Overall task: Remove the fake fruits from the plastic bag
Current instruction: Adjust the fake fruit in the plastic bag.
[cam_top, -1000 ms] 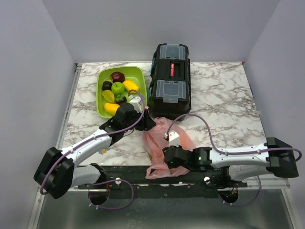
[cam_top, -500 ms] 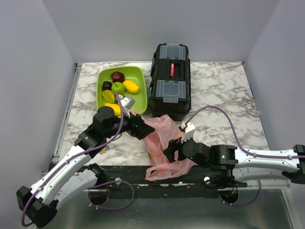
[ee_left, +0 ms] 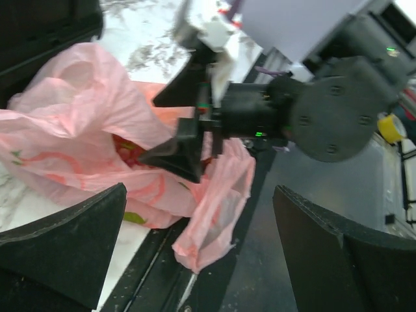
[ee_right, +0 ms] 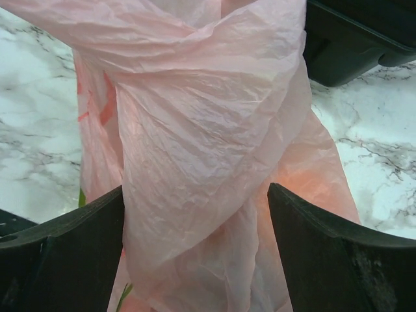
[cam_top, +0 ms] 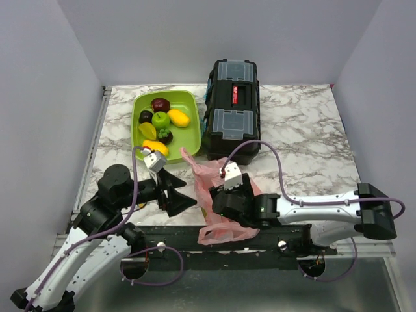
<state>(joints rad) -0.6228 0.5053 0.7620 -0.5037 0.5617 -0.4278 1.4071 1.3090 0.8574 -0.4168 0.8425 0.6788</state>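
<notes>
One plastic bag (cam_top: 203,185) corner past table (cam_top: 305,130) edge

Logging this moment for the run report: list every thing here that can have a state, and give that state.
Bag: crumpled, not gripped.
Fruit in bag: inside, showing through the film.
Left gripper: open, empty, beside the bag.
Right gripper: open, fingers either side of a bag fold.
Toolbox: lid shut.
Tray: part full.
</notes>
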